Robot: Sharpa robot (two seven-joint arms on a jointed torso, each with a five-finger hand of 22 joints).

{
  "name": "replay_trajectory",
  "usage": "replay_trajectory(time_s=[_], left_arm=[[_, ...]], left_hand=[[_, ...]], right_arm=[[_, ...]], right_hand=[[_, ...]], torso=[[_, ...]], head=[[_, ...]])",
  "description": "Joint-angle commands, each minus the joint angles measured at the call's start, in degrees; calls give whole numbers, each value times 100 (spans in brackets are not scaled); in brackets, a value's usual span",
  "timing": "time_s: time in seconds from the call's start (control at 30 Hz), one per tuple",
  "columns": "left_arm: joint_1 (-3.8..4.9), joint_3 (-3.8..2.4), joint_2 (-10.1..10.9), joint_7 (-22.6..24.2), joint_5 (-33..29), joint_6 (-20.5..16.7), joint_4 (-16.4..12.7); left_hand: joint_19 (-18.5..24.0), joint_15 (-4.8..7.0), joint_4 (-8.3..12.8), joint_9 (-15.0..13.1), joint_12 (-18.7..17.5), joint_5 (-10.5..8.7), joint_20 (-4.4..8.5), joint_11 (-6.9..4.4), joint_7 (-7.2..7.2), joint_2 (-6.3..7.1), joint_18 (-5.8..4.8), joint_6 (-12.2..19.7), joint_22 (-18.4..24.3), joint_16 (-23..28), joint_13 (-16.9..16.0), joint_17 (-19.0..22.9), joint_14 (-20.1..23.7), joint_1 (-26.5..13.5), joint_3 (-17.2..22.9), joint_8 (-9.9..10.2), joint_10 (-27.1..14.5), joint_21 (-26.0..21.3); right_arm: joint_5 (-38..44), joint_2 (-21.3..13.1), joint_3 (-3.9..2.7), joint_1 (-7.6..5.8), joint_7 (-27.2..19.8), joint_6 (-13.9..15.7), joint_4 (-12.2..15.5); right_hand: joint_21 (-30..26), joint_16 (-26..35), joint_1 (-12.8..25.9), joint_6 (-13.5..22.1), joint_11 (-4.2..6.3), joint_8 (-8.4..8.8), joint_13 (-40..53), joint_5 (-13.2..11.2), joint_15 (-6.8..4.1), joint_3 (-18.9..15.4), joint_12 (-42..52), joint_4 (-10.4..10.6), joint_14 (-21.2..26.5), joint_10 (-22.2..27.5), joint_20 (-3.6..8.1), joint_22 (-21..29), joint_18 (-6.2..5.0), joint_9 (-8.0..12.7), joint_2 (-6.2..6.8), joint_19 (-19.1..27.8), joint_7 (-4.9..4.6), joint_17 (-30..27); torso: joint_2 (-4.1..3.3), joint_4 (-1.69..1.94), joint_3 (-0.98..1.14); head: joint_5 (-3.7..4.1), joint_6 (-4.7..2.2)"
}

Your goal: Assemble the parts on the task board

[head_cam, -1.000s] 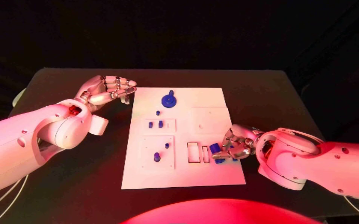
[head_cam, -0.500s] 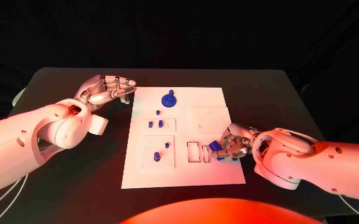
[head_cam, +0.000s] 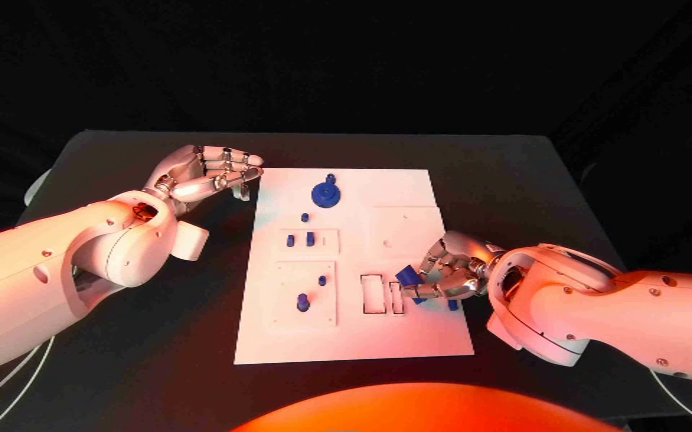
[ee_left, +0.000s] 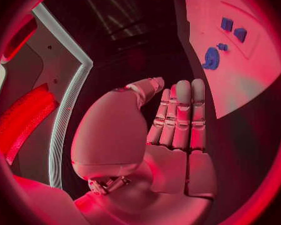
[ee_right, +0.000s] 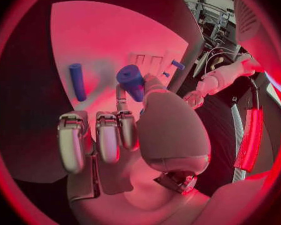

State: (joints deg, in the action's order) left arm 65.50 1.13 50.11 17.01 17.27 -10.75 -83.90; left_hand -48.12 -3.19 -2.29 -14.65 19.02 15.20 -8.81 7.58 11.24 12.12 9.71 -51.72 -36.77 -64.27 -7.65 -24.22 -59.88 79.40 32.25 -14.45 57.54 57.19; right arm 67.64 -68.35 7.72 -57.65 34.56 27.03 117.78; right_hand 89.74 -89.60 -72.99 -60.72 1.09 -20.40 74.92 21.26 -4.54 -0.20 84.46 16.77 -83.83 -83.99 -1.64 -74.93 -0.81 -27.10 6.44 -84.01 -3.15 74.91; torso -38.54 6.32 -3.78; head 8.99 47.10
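Observation:
The white task board (head_cam: 353, 337) lies mid-table. My right hand (head_cam: 450, 270) hovers at its near right and pinches a short blue cylinder (head_cam: 410, 278) between thumb and finger, just right of two narrow slots (head_cam: 384, 294). The right wrist view shows the cylinder (ee_right: 131, 81) at the fingertips, and a blue rod (ee_right: 77, 81) standing upright on the board. A blue gear (head_cam: 327, 192), a small peg (head_cam: 304, 217), two blue blocks (head_cam: 299, 240) and another peg (head_cam: 303, 302) sit on the board's left half. My left hand (head_cam: 214, 174) stays off the board's far left corner, fingers straight, holding nothing.
Bare black table surrounds the board on all sides. A raised white square plate (head_cam: 405, 229) sits on the board just beyond my right hand. From the left wrist view the board (ee_left: 253, 80) with the gear (ee_left: 211, 58) lies beyond my left hand (ee_left: 178, 120).
My right hand has lifted the blue cylinder slightly and shifted it left and away, toward the slots. My left hand has not moved.

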Motion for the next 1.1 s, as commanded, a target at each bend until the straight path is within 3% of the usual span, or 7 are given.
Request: replay_trajectory(time_s=[0.03,0.2,0.47,0.6,1.0,1.1], left_arm=[[-6,-3,-14,25,-35,81,-12],[-6,-3,-18,23,-36,84,-11],[-6,-2,-15,20,-37,98,-17],[-6,-1,-6,17,-37,96,-20],[-6,-1,5,5,-37,105,-29],[-6,-1,6,3,-37,107,-29]], left_hand=[[40,-5,25,6,33,25,-5,-5,6,-40,82,-10,5,35,-3,9,54,-31,-22,-13,-29,-36],[40,-5,25,6,33,25,-5,-5,6,-40,82,-10,5,35,-3,9,54,-31,-22,-13,-29,-36],[40,-5,25,6,33,25,-5,-5,6,-40,82,-10,5,35,-3,9,54,-31,-22,-13,-29,-36],[40,-5,25,6,33,25,-5,-5,6,-40,82,-10,5,35,-3,9,54,-31,-22,-13,-29,-36],[40,-5,25,12,42,26,-6,-4,5,-52,83,-15,8,33,-3,10,56,-33,-22,-19,-35,-40],[40,-5,25,12,42,26,-6,-4,5,-52,83,-15,8,33,-3,10,56,-33,-22,-19,-35,-40]], right_arm=[[-543,53,6,-32,-61,38,60],[-719,269,9,-54,-73,-119,-2],[-724,644,14,28,-30,-297,-208],[-650,732,15,49,15,-258,-289],[-355,872,14,62,84,-24,-395],[-324,894,14,62,77,-31,-393]], right_hand=[[26,-25,-66,-74,21,-35,1120,-55,-33,44,24,7,-610,-371,43,-1507,81,-68,-258,-599,16,1471],[26,-25,33,-79,19,-32,1111,-104,-32,49,5,6,-610,-366,42,-1507,81,-61,-256,-599,16,1471],[26,-23,230,-88,13,-34,1097,-224,-26,42,-28,6,-608,-358,38,-1507,81,-55,-239,-599,9,1465],[26,-22,410,-104,10,-51,1098,-402,-23,-16,-39,6,-608,-359,33,-1507,81,-61,-152,-599,8,1463],[26,-23,606,-131,19,-93,1105,-589,-29,-49,-46,13,-608,-361,35,-1507,81,-79,-123,-599,21,1465],[26,-25,799,-135,23,-125,1109,-891,-33,-107,-52,16,-610,-364,38,-1507,81,-96,-75,-599,26,1472]], torso=[[-2,1,-3],[-7,-2,-1],[-8,13,4],[-8,7,-3],[-7,-1,3],[-10,2,4]], head=[[3,6],[-6,7],[-33,21],[-40,27],[-59,1],[-58,-4]])
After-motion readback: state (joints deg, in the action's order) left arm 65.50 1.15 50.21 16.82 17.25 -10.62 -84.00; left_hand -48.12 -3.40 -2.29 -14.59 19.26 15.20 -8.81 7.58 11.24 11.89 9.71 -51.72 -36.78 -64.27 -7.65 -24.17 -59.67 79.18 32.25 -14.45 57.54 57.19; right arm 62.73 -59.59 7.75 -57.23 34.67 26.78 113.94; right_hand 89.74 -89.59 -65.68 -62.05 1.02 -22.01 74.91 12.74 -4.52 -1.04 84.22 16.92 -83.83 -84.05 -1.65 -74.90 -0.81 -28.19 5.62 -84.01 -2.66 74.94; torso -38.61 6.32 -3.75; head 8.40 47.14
